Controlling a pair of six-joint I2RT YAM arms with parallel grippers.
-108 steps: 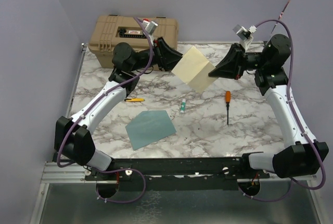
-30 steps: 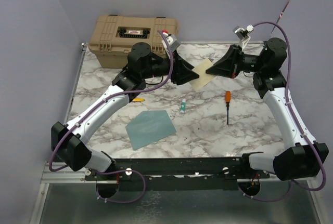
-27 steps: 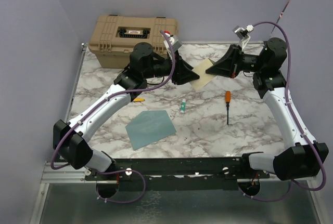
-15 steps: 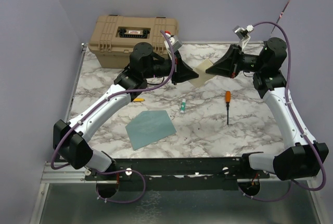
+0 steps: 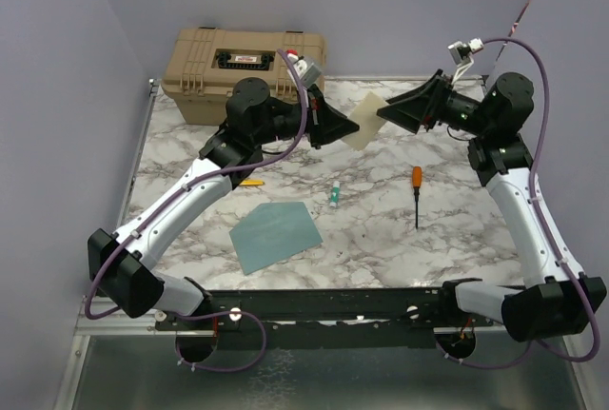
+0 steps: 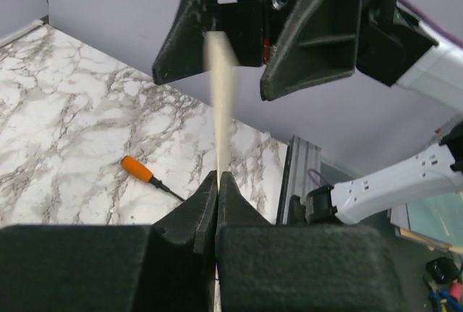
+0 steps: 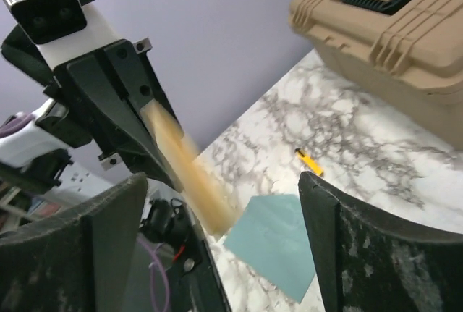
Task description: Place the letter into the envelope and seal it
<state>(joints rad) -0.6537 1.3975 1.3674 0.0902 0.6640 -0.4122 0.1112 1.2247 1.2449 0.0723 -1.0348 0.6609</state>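
The cream letter (image 5: 367, 117) hangs in the air over the back of the table, pinched at its left edge by my left gripper (image 5: 355, 128), which is shut on it. In the left wrist view the letter (image 6: 220, 102) runs edge-on up from the closed jaws of the left gripper (image 6: 218, 179). My right gripper (image 5: 384, 111) stands open just right of the letter, its fingers apart from it. From the right wrist the letter (image 7: 187, 171) is a blur between the fingers of the wide-open right gripper (image 7: 223, 185). The teal envelope (image 5: 276, 236) lies flat at the front, also seen as the envelope (image 7: 281, 243).
A tan toolbox (image 5: 247, 63) sits at the back left. An orange-handled screwdriver (image 5: 416, 184), a small green-and-white item (image 5: 335, 195) and a yellow cutter (image 5: 247, 183) lie on the marble table (image 5: 381, 229). Purple walls close in on both sides.
My left gripper has shut on the letter's left edge. The right gripper has opened, let go of the letter and moved a little toward the back of the table.
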